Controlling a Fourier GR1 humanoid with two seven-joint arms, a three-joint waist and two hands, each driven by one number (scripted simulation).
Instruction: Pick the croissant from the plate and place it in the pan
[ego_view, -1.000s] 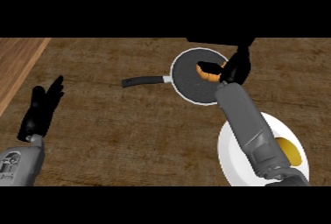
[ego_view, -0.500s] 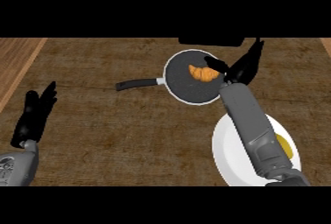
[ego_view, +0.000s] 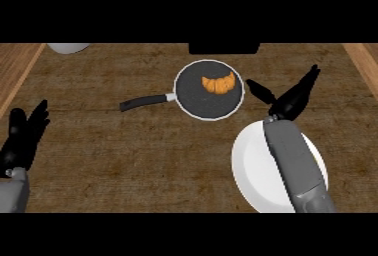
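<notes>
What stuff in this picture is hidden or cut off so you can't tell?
Head view:
- plate: partly hidden under the right forearm, lower rim cut by the edge.
- white object, top left: mostly cut off; unidentifiable.
- black object, top centre: mostly cut off; unidentifiable.

Here's the right hand (ego_view: 289, 99): matt black all over, with slim fingers that taper to narrow tips and a shorter thumb branching off its side. Right behind it comes the right forearm (ego_view: 295, 162), a smooth, rounded grey shell, narrow at the wrist where black meets grey and broadening toward the elbow, lighter along its upper face and darker down the flank. Over to the left hand (ego_view: 21, 140): same black finish, same slender tapering fingers. The left forearm (ego_view: 12, 194) below it wears the same plain grey casing, with a small pale spot at the wrist.
</notes>
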